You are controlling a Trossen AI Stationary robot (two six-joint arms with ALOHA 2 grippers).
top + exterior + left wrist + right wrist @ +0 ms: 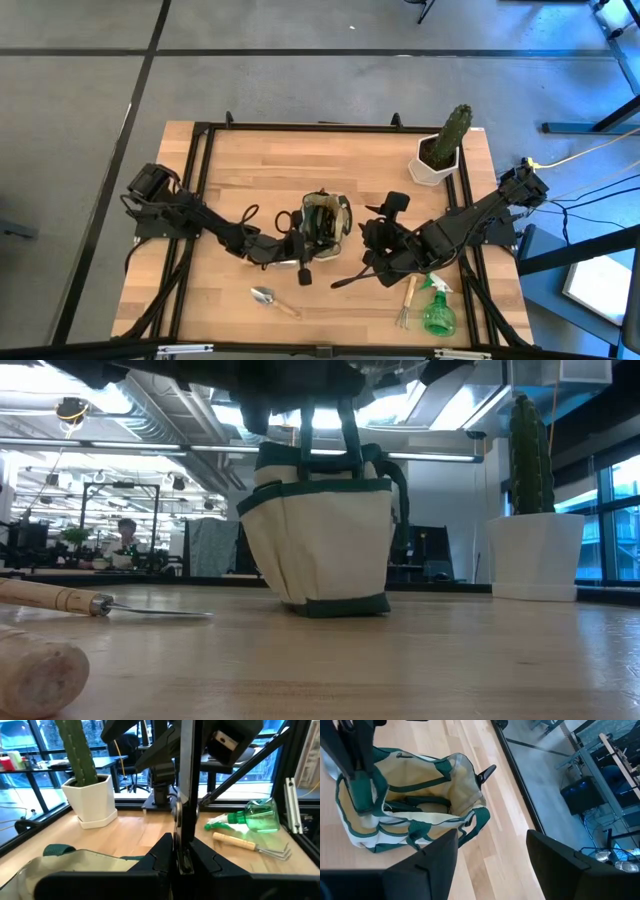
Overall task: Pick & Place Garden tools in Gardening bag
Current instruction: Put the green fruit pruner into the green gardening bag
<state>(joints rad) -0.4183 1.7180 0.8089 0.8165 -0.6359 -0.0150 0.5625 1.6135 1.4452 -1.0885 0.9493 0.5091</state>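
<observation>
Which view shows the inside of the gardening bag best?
The right wrist view: it looks down into the open gardening bag. The high view shows the opening small, the low view only the bag's outer side, and the left wrist view just a piece of rim.

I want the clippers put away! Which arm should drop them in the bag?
Probably left. The left gripper is shut on the pruners right beside the gardening bag; the right gripper is open, holding nothing.

The green and beige bag point(326, 220) stands open between the left gripper point(292, 247) and the right gripper point(372, 240). The left gripper pinches black shears point(182, 795) beside it. The fork point(405, 302) and green spray bottle point(437, 312) lie just below the right gripper, and the trowel point(273, 299) lies below the left gripper.
</observation>
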